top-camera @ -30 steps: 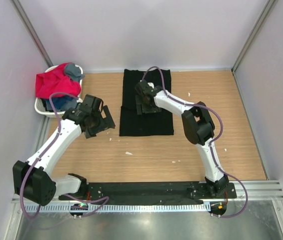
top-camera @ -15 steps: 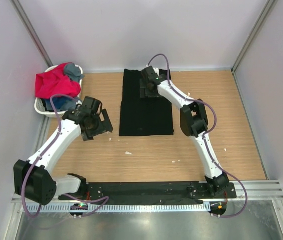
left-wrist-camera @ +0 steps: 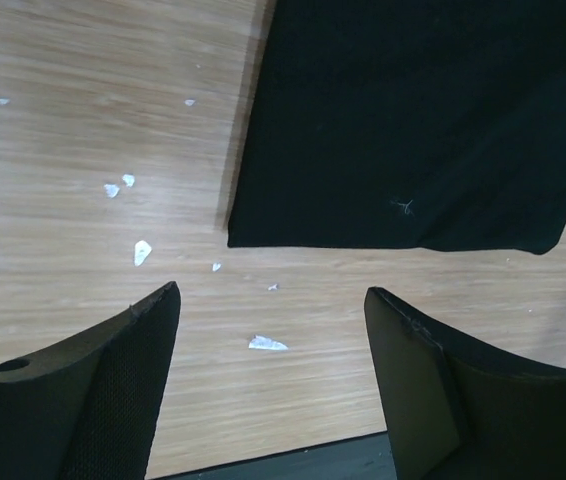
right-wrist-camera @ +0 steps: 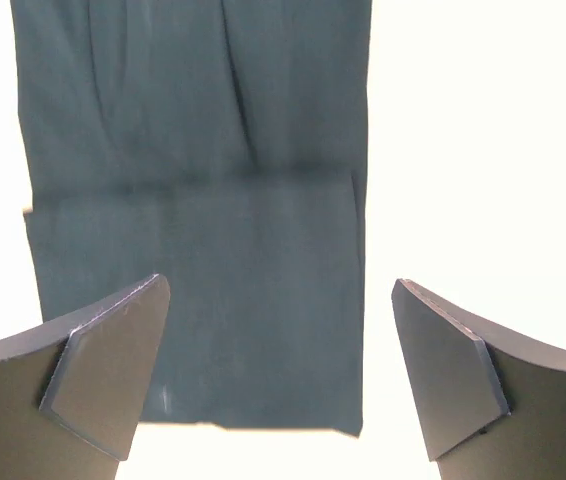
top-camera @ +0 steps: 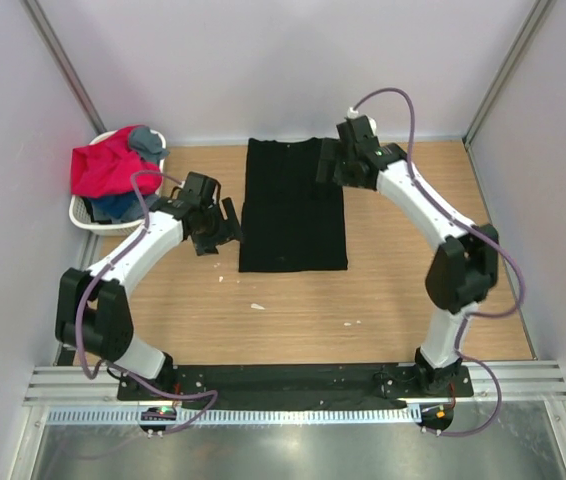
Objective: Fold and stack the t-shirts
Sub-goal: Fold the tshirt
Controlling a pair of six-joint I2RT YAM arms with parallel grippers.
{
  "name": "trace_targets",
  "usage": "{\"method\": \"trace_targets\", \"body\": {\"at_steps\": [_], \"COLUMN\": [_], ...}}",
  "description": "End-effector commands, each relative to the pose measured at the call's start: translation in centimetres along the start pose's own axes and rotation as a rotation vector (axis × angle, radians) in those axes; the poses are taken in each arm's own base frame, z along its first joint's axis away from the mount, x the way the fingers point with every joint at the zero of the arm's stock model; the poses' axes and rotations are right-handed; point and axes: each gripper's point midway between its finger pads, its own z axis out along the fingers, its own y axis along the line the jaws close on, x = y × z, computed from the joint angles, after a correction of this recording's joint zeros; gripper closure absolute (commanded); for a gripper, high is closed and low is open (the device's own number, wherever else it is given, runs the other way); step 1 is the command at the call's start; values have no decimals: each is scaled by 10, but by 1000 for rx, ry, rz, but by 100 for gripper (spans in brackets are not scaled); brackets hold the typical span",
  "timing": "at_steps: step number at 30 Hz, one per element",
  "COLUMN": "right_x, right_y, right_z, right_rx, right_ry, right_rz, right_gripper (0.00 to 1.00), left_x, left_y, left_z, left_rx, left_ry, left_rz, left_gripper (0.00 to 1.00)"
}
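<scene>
A black t-shirt (top-camera: 293, 205) lies flat on the wooden table, folded into a long strip. My left gripper (top-camera: 226, 227) hovers open just off its near-left edge; in the left wrist view the shirt's corner (left-wrist-camera: 413, 130) sits beyond the empty gripper (left-wrist-camera: 271, 300). My right gripper (top-camera: 326, 166) hangs open above the strip's far right part. The right wrist view looks down on the shirt (right-wrist-camera: 203, 250) between the wide gripper (right-wrist-camera: 281, 285), nothing held. A red-pink t-shirt (top-camera: 108, 165), a grey one (top-camera: 149, 142) and a blue one (top-camera: 123, 206) are heaped in the basket.
The white laundry basket (top-camera: 83, 222) stands at the far left against the wall. Small white scraps (top-camera: 257, 306) dot the wood near the shirt's near edge, also scraps (left-wrist-camera: 141, 252) under the left wrist. A black base rail (top-camera: 303, 380) runs along the near edge.
My right gripper came off the middle of the black shirt, rose toward its far right end and opened wider. My left arm swung right toward the shirt's left edge, its jaws narrowing a little.
</scene>
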Motion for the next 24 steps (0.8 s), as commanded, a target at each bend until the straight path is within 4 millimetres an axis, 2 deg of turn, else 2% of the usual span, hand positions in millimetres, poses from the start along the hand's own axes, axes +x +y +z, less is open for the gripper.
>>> {"method": "trace_targets", "body": {"at_steps": [1, 2, 3, 4, 5, 7, 8, 11, 20, 24], "right_x": [38, 74, 87, 90, 116, 131, 146, 164, 190, 200], "right_y": [-9, -22, -22, -22, -33, -32, -38, -37, -41, -43], "right_z": [-29, -22, -24, -30, -26, -26, -27, -25, -13, -9], "right_rx": [-22, 1, -18, -37, -13, -37, -37, -57, -51, -48], "right_ry": [34, 105, 130, 115, 165, 183, 208, 234, 293, 308], "right_rz": [61, 63, 86, 100, 105, 136, 138, 158, 146, 148], "right_gripper": [0, 0, 0, 0, 0, 2, 3, 5, 19, 23], "left_x": [0, 3, 8, 10, 11, 18, 21, 30, 52, 55], "left_y": [-19, -20, -18, -19, -19, -18, -16, -7, 13, 19], "left_z": [19, 22, 26, 30, 33, 37, 40, 47, 67, 73], "left_rx": [83, 95, 92, 99, 95, 84, 74, 36, -36, -59], "left_ry": [50, 66, 80, 84, 89, 101, 112, 127, 169, 173], "left_rz": [-25, -28, -35, -33, -31, -18, -16, -17, -32, -32], "left_gripper": [25, 26, 27, 28, 28, 29, 29, 32, 40, 44]}}
